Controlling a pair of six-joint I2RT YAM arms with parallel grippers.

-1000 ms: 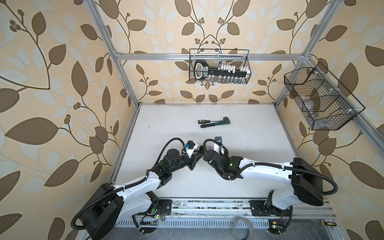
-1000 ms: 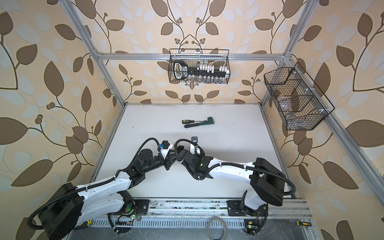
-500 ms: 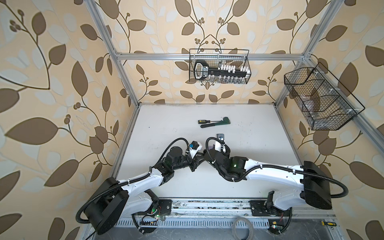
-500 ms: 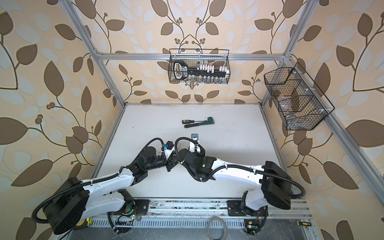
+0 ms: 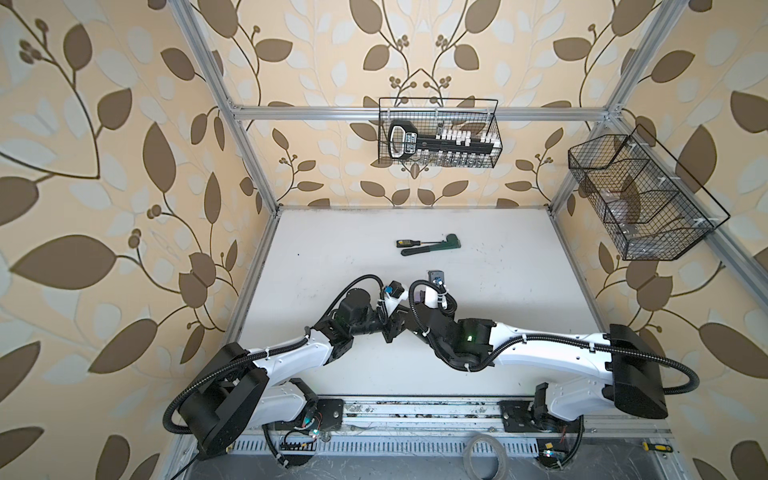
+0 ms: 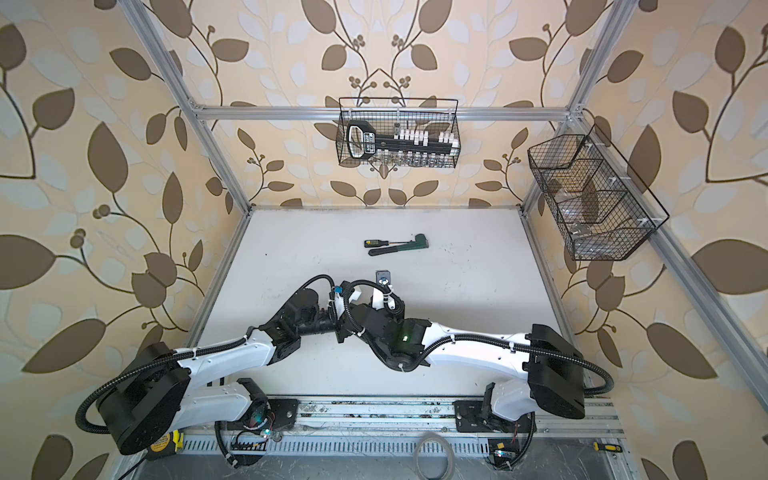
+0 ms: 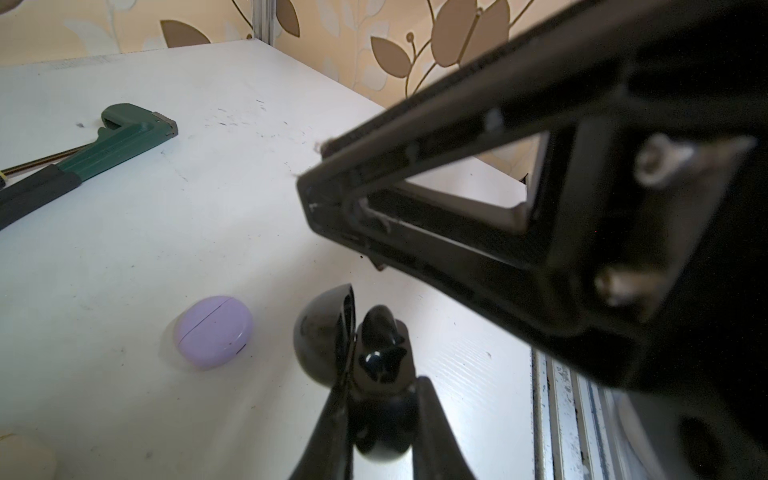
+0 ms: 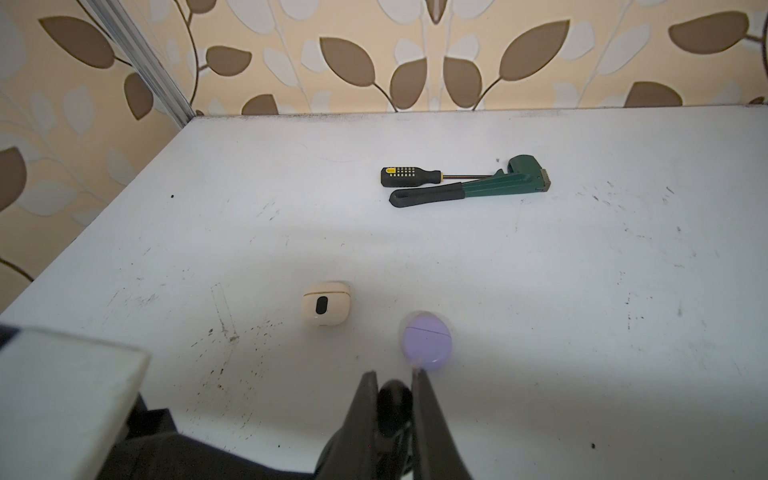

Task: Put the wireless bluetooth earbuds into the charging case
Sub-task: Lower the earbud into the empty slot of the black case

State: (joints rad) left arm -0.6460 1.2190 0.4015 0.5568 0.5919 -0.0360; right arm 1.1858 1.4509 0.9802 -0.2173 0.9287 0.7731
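Note:
My left gripper [image 7: 380, 382] is shut on the base of a black charging case [image 7: 382, 432], whose lid [image 7: 324, 332] stands open. Glossy black shapes show inside the base; I cannot tell whether an earbud sits there. My right gripper [image 8: 395, 376] is shut on a small black earbud [image 8: 392, 399]. In the left wrist view the right gripper [image 7: 316, 195] hangs just above the open case, apart from it. In both top views the left gripper [image 5: 390, 326] [image 6: 338, 328] and right gripper [image 5: 411, 318] [image 6: 353, 313] meet mid-table, and the case and earbud are hidden.
A lavender case [image 8: 426, 347] [image 7: 214, 332] and a cream case [image 8: 326, 303] lie shut on the white table [image 5: 498, 270] just beyond the grippers. Farther back lie a screwdriver [image 8: 409, 176] and a green wrench [image 8: 469, 189] [image 5: 430, 245]. Wire baskets [image 5: 438, 133] [image 5: 640, 199] hang on the walls.
Both arms have shifted their elbows a little. The grippers stay tip to tip mid-table, and both grips are unchanged.

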